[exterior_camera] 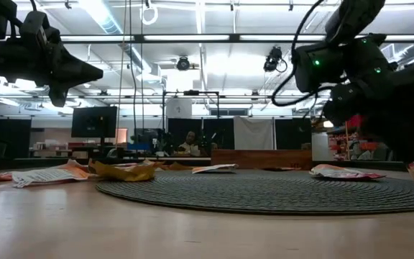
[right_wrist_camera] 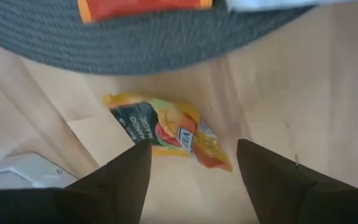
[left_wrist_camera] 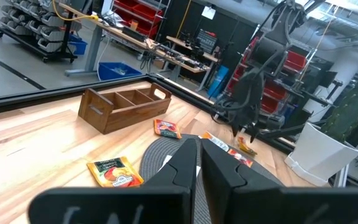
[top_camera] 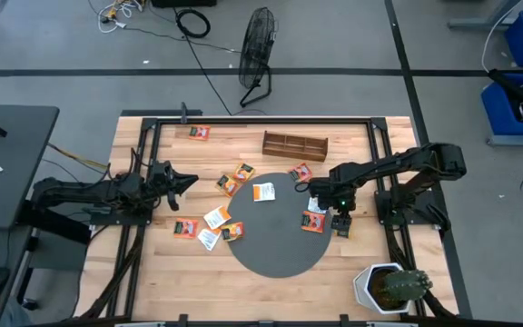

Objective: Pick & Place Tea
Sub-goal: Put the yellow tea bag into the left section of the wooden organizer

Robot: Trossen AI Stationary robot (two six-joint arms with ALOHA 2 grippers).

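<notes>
Leftmost, the left gripper (top_camera: 187, 180) hovers above the wooden surface (top_camera: 152, 263) with its jaws shut on nothing, pointing toward the middle. Just past it, several tea sachets lie scattered — one (top_camera: 185, 228) on the bare wood nearest that arm, a white one (top_camera: 217, 217) touching the edge of the round dark mat (top_camera: 275, 250), two orange ones (top_camera: 236, 176) a little farther back, and another (top_camera: 198, 133) alone near the far rail. A white sachet (top_camera: 263, 192) rests on the mat itself. Behind the mat stands the long wooden compartment tray (top_camera: 294, 144), with an orange sachet (top_camera: 300, 173) just in front of it. Farther right, an orange-red sachet (top_camera: 312, 221) lies on the mat's right part. The right gripper (right_wrist_camera: 193, 163) hangs over the wood just beside the mat's right edge, its fingers spread apart — between them, seen from its wrist, lies a yellow-orange sachet (right_wrist_camera: 166, 132) flat on the surface, not held. At the near right corner sits a white pot with a cactus (top_camera: 390, 287).
</notes>
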